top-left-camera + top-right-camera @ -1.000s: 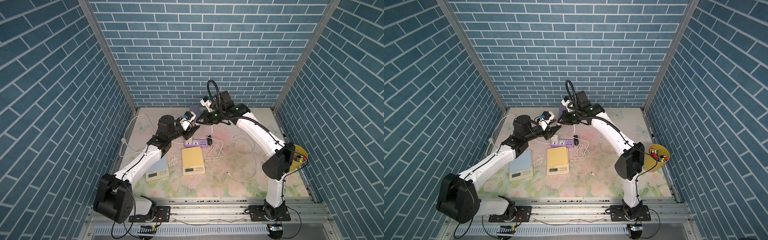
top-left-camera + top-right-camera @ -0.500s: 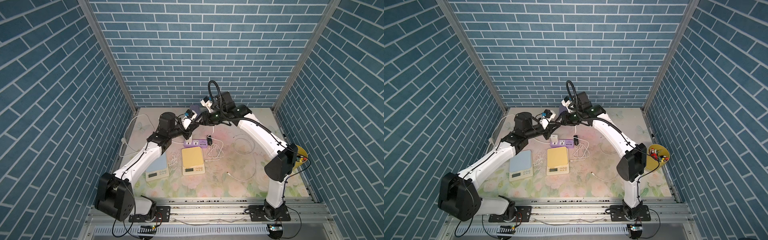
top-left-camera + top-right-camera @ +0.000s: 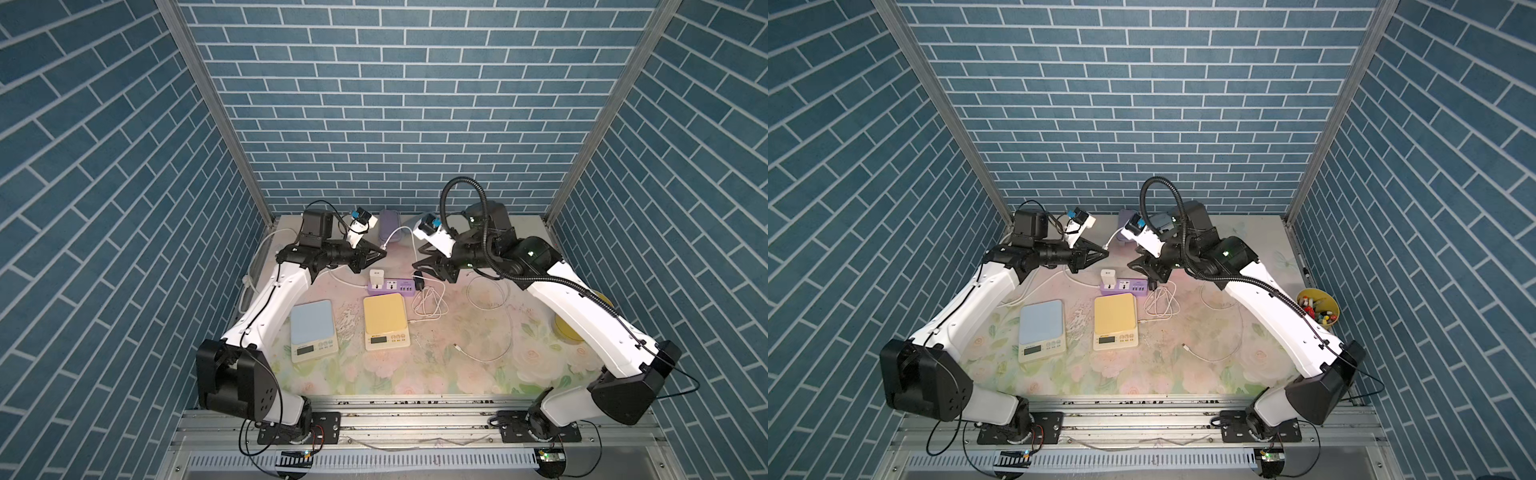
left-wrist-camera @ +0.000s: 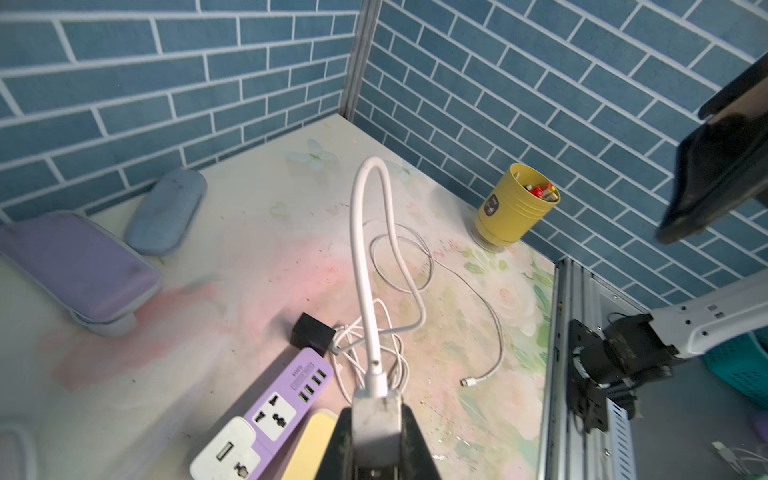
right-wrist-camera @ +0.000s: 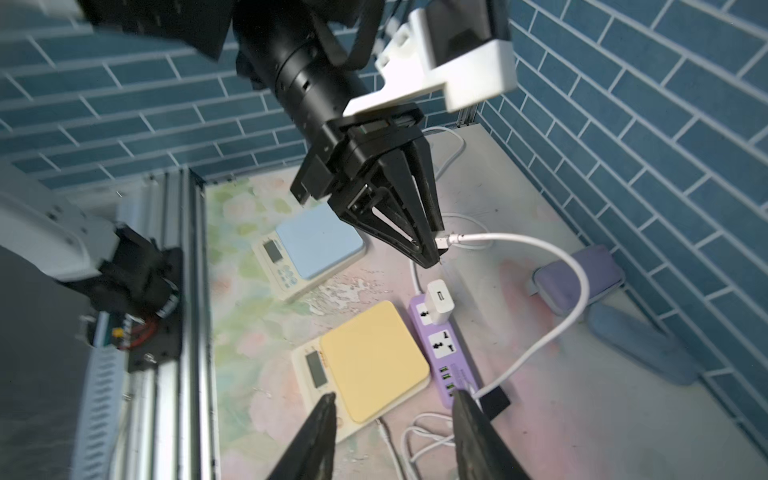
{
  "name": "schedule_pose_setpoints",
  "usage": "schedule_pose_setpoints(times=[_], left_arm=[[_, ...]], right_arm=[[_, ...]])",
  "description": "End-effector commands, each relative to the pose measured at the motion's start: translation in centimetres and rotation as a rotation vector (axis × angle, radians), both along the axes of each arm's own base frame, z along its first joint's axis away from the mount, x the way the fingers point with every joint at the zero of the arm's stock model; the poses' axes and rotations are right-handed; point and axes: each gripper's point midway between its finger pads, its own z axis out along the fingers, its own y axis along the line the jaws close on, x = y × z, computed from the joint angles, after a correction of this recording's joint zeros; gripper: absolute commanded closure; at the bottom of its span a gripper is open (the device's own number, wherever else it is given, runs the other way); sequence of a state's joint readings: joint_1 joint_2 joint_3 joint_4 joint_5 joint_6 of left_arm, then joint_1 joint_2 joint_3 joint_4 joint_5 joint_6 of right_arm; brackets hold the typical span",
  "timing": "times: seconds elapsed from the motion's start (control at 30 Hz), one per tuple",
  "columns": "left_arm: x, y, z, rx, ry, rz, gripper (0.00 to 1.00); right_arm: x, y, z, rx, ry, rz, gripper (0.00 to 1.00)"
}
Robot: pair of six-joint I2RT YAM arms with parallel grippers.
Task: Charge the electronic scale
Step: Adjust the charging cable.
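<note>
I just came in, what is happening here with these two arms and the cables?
Two robot arms are working on charging a scale. The left claw is shut on the plug of a thick white cable and holds it in the air near the purple power strip. The right claw is open and empty, facing it. The yellow scale and the blue scale lie on the table in front of the strip. The held plug is not yet in any socket.

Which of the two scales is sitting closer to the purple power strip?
The yellow-topped scale, right in front of the purple power strip; the blue-topped scale sits farther off to the side.
</note>
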State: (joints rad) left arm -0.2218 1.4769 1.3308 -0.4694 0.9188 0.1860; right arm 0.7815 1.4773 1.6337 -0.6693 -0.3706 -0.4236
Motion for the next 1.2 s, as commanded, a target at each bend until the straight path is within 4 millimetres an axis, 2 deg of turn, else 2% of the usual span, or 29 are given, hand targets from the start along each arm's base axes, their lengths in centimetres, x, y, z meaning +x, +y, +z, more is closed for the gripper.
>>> schedule_pose_setpoints(times=[0.0, 0.07, 0.13, 0.23, 0.43, 0.6, 0.87, 1.0, 1.17], left_arm=[[-1.7, 0.0, -0.9, 0.012, 0.110, -0.050, 1.00], [-1.7, 0.0, -1.3, 0.022, 0.127, -0.052, 1.00], [-1.8, 0.0, -1.8, 0.033, 0.140, -0.058, 1.00], [-2.3, 0.0, -2.1, 0.036, 0.171, -0.081, 1.00], [-3.0, -0.3, -2.4, 0.036, 0.254, -0.131, 1.00], [-3.2, -0.5, -2.4, 0.016, 0.285, -0.149, 1.00], [-3.9, -0.8, -1.9, -0.023, 0.323, -0.194, 1.00], [-3.9, -0.5, -2.2, -0.015, 0.334, -0.186, 1.00], [-2.6, 0.9, -3.0, -0.009, 0.354, -0.107, 1.00]], right_arm=[[2.4, 1.0, -5.4, -0.299, -0.371, 0.161, 0.51], [2.9, 2.1, -6.6, -0.349, -0.459, 0.206, 0.52], [3.1, 3.0, -6.9, -0.363, -0.520, 0.239, 0.54], [3.2, 4.3, -6.9, -0.357, -0.602, 0.285, 0.55], [3.6, 5.5, -6.5, -0.352, -0.706, 0.334, 0.56], [3.5, 5.8, -6.6, -0.344, -0.726, 0.362, 0.59], [3.8, 6.9, -8.0, -0.366, -0.717, 0.426, 0.64], [3.6, 7.3, -7.4, -0.340, -0.732, 0.430, 0.67], [2.4, 6.3, -6.3, -0.306, -0.734, 0.418, 0.76]])
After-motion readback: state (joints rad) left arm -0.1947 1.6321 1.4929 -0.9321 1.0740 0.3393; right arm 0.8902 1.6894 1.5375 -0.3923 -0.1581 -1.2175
